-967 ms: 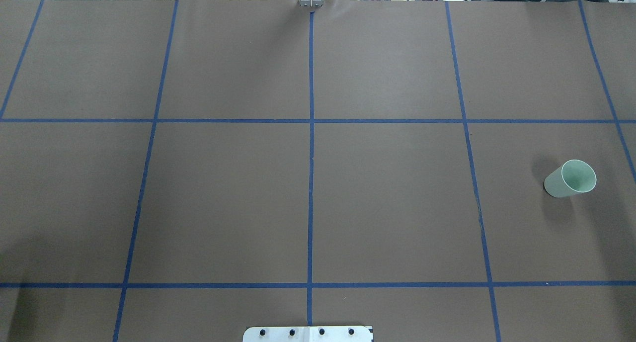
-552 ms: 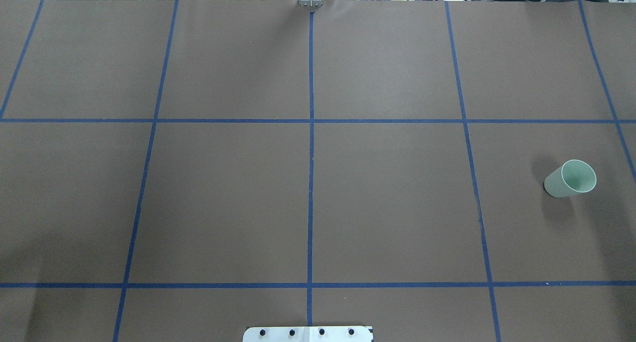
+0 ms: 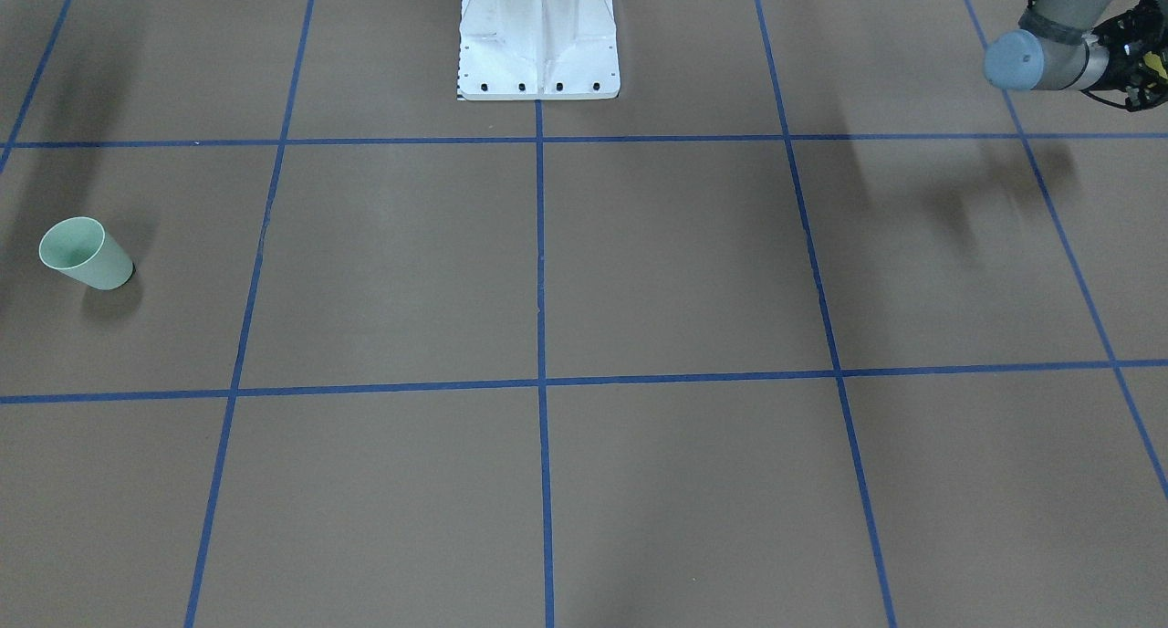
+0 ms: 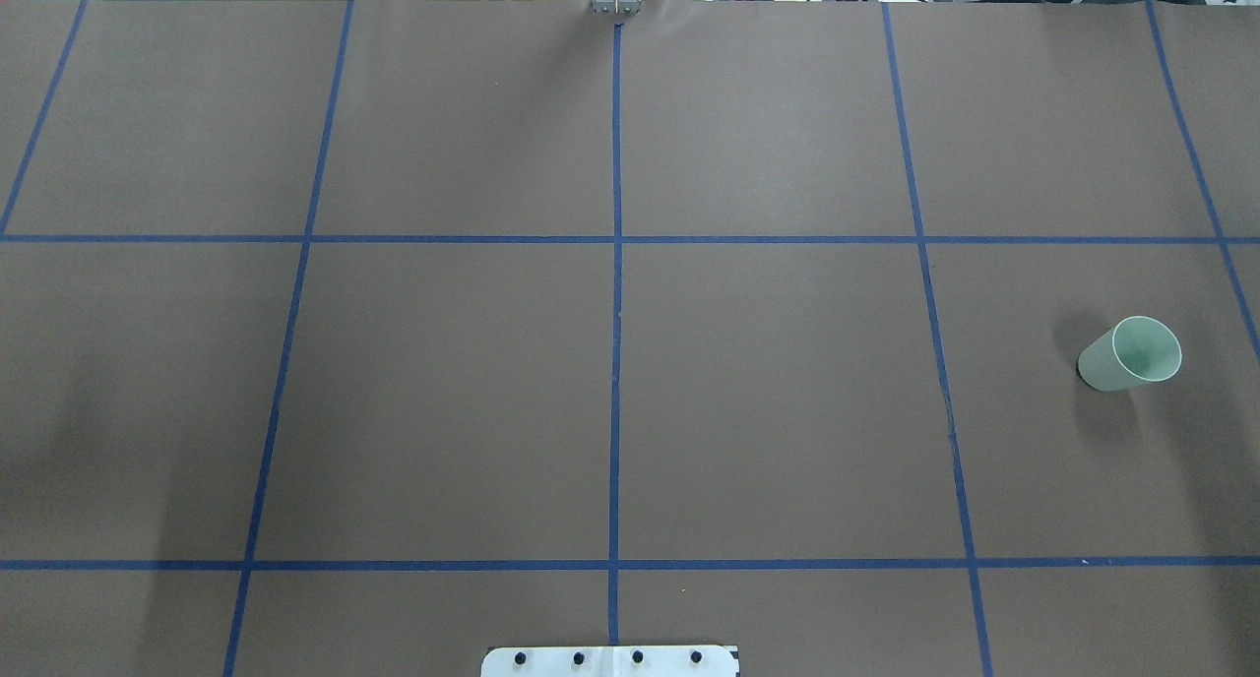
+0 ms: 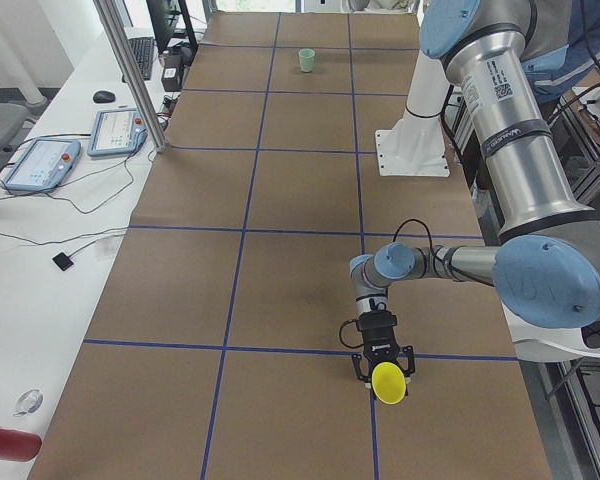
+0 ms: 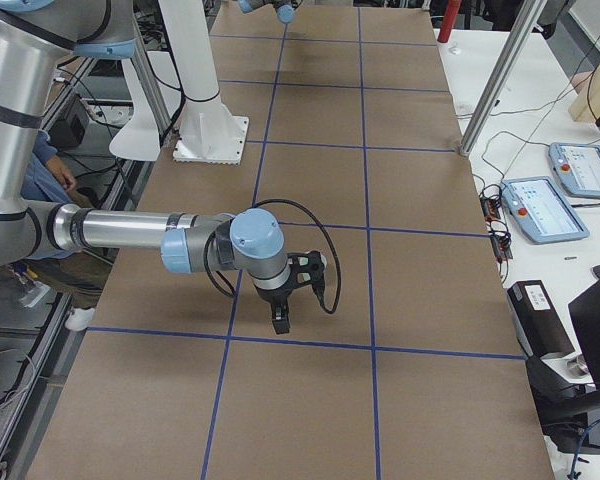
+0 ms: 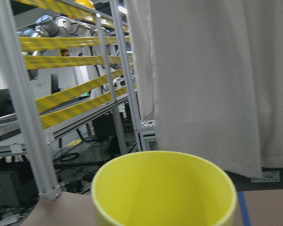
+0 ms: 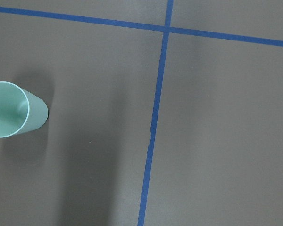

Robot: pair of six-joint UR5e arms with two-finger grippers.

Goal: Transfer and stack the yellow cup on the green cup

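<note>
My left wrist camera cuts the yellow cup (image 7: 164,193) off below its rim. The right gripper (image 6: 282,322) is large enough to read, and the right wrist view clips the green cup (image 8: 14,115).

You have bright, even overhead light across the table (image 4: 443,411). Broad soft shadows dim its left edge. The green cup (image 4: 1130,354) casts a soft double shadow. Beyond the far edge, whites blow out. Left wrist view: yellow cup (image 7: 165,193) slightly soft.
</note>
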